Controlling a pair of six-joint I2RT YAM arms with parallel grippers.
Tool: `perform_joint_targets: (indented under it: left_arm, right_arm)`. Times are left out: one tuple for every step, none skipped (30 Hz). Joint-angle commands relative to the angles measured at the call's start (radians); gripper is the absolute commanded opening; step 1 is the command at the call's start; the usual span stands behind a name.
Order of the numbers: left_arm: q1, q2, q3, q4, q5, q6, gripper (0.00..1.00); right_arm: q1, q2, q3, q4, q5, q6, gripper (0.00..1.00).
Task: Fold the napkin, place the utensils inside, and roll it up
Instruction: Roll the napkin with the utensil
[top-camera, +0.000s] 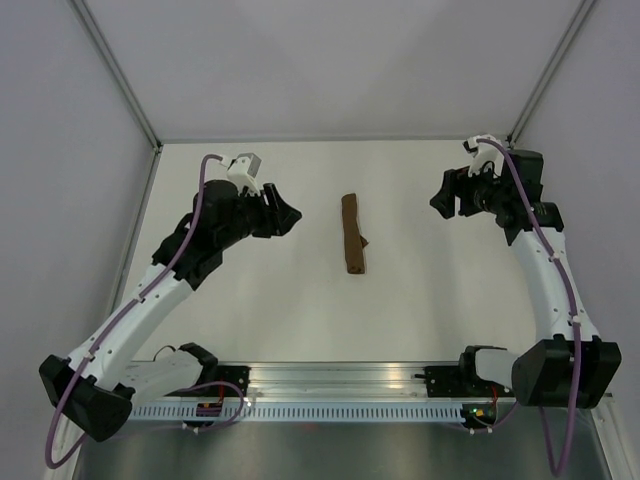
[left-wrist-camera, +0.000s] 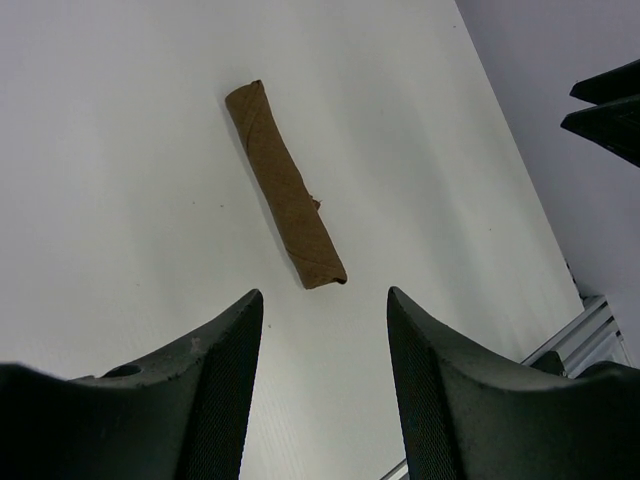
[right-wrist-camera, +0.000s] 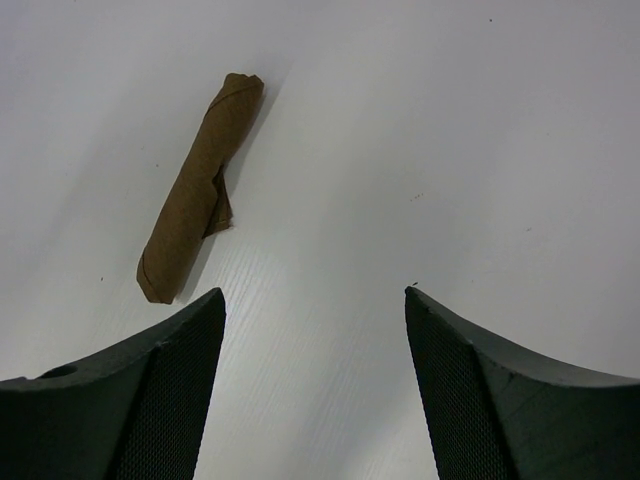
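Napkin: the napkin (top-camera: 353, 235) lies rolled into a slim brown tube at mid-table (top-camera: 450, 300). It runs near to far, with its far end leaning slightly left.
Loose flap: a small corner of cloth (right-wrist-camera: 225, 215) sticks out on the right side of the roll, about halfway along.
Utensil: we see none of it in any view. We judge it is wrapped inside, but we cannot confirm that.
Left gripper: the left gripper (left-wrist-camera: 323, 298) hangs left of the roll, well apart from it. Its jaws are partly spread and there is nothing between them.
Right gripper: the right gripper (right-wrist-camera: 313, 292) sits right of the roll and further away. Its jaws are spread wide and it also holds nothing.
Stage: we judge the rolling done, since the roll lies on its own with neither arm touching it.
Risk, unrolling: nothing pins the flap, so springy cloth could loosen from that corner and open the tube.
Risk, bump: either arm swinging low across the middle could nudge the roll, setting it turning or catching the flap.
Risk, slip-out: both ends of the tube look open. If the roll is lifted at a tilt, a slim utensil could slide out.
Note: we would leave the roll where it is and keep any arm travel high and wide of it.
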Motion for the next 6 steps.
perform_joint_targets:
  left_arm:
    - [0.002,-0.029,-0.008,-0.036,0.007,0.060,0.58]
    - [0.002,-0.030,-0.006,-0.043,0.006,0.063,0.59]
    - [0.004,-0.033,-0.006,-0.045,0.007,0.066,0.59]
    - [0.002,-0.036,-0.008,-0.045,0.007,0.072,0.59]
    - [0.002,-0.039,-0.006,-0.051,0.006,0.074,0.59]
    - [0.002,-0.043,-0.006,-0.049,0.006,0.077,0.59]
  right_arm:
    - [-0.015,-0.026,-0.004,0.037,0.007,-0.012,0.78]
    - [-0.016,-0.026,-0.004,0.039,0.007,-0.014,0.78]
    - [-0.021,-0.027,-0.007,0.045,0.007,-0.012,0.78]
    - [-0.024,-0.027,-0.008,0.048,0.007,-0.011,0.78]
    - [-0.025,-0.027,-0.009,0.051,0.009,-0.009,0.78]
    - [-0.030,-0.027,-0.009,0.057,0.009,-0.008,0.79]
